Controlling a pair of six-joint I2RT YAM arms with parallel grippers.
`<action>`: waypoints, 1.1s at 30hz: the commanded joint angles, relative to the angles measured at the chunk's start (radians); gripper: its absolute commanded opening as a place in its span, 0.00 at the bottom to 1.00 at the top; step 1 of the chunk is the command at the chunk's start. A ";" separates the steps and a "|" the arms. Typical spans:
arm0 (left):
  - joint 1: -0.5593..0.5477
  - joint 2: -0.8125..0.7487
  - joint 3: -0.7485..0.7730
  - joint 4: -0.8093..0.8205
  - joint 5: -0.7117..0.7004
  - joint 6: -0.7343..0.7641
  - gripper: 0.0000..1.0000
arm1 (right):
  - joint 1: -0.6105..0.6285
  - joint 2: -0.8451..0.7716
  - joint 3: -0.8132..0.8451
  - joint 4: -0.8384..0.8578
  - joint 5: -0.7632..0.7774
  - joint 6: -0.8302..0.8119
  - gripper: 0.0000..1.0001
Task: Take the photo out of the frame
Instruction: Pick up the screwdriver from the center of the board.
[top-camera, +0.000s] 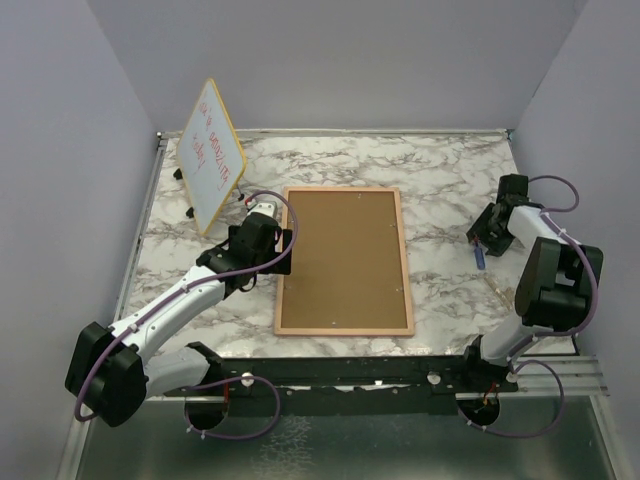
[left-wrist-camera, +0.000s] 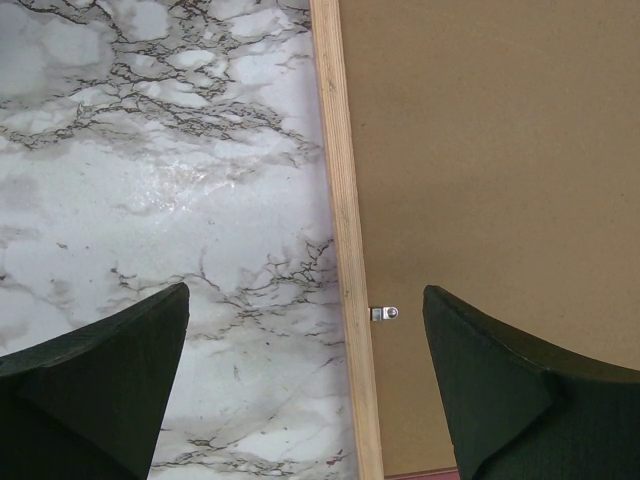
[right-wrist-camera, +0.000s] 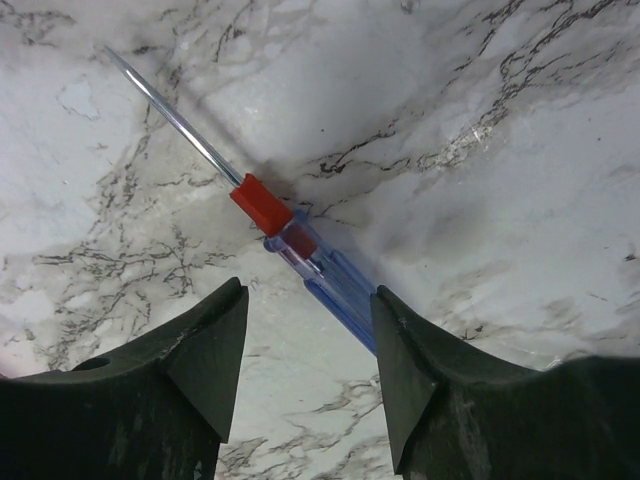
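Observation:
The frame lies face down in the middle of the marble table, brown fibreboard back up. The photo is hidden beneath that back. My left gripper hovers open above the frame's left edge. In the left wrist view its fingers straddle the pale wooden rail, with a small metal clip on the board between them. At the right, my right gripper hangs low over a screwdriver with a blue handle and red collar. Its jaws stand partly apart, and the handle runs under the right fingertip.
A yellow-edged whiteboard with red writing leans upright at the back left. The screwdriver lies on the marble to the right of the frame. Grey walls enclose the table on three sides.

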 joint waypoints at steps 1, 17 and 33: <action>-0.003 -0.011 0.006 0.004 0.003 0.007 0.99 | -0.006 0.010 -0.046 0.038 -0.049 -0.020 0.56; -0.003 0.001 0.011 -0.005 -0.013 0.009 0.99 | -0.006 0.007 -0.117 0.061 -0.018 -0.045 0.46; -0.003 0.016 0.014 -0.013 -0.032 0.008 0.99 | -0.006 0.022 -0.134 0.077 -0.038 -0.080 0.43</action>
